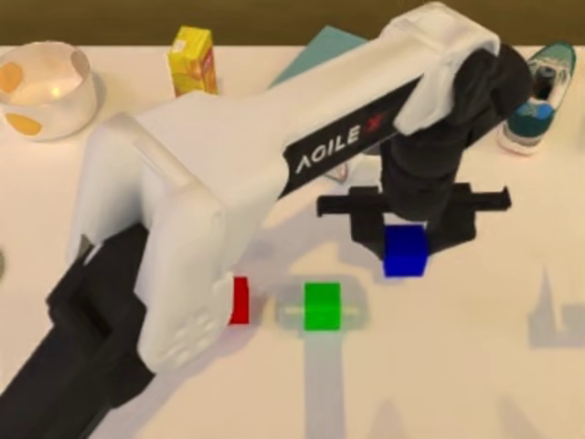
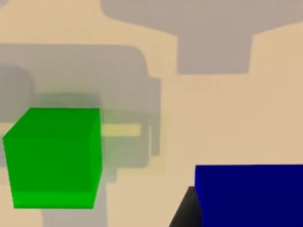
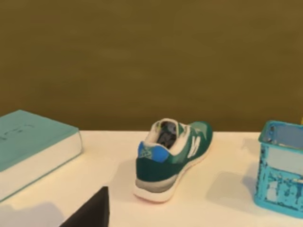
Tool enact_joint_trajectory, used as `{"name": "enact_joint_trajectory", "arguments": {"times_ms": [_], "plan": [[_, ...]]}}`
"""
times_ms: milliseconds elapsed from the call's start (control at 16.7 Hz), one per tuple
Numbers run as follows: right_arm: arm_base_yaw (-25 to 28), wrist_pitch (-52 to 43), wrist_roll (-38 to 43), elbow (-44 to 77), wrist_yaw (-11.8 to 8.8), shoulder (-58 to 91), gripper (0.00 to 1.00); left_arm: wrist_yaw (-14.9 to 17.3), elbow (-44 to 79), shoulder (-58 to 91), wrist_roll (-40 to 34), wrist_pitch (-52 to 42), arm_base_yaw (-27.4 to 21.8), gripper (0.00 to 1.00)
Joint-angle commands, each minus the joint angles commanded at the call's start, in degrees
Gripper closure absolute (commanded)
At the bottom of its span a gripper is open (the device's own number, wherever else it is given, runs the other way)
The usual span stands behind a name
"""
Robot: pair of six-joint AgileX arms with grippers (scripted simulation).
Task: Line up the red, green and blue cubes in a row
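Note:
My left gripper [image 1: 404, 240] reaches across the table and is shut on the blue cube [image 1: 404, 256], holding it off the table to the right of and behind the green cube [image 1: 322, 305]. The green cube rests on the table in the arm's shadow. To its left, the red cube [image 1: 239, 300] is half hidden by my left arm. In the left wrist view the blue cube [image 2: 251, 196] sits against a dark finger [image 2: 189, 213], with the green cube [image 2: 52, 156] on the table beyond. My right gripper [image 3: 94, 213] shows only as a dark tip in its own wrist view.
At the back of the table stand a yellow juice carton [image 1: 193, 60], a white bowl [image 1: 41, 87], a teal book [image 1: 320, 50] and a green shoe [image 1: 539, 91]. The right wrist view shows the shoe [image 3: 170, 158], the book [image 3: 33, 146] and a teal box [image 3: 281, 168].

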Motion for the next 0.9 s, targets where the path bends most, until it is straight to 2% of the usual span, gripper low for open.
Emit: {"name": "enact_joint_trajectory", "arguments": {"times_ms": [360, 660, 900], "plan": [[0.0, 0.0, 0.0, 0.0, 0.0, 0.0, 0.00, 0.0, -13.5, -0.2, -0.3, 12.9, -0.1, 1.00], [0.0, 0.0, 0.0, 0.0, 0.0, 0.0, 0.00, 0.0, -14.5, -0.1, -0.3, 13.9, -0.2, 1.00], [0.0, 0.0, 0.0, 0.0, 0.0, 0.0, 0.00, 0.0, -14.5, -0.1, -0.3, 13.9, -0.2, 0.70]]}}
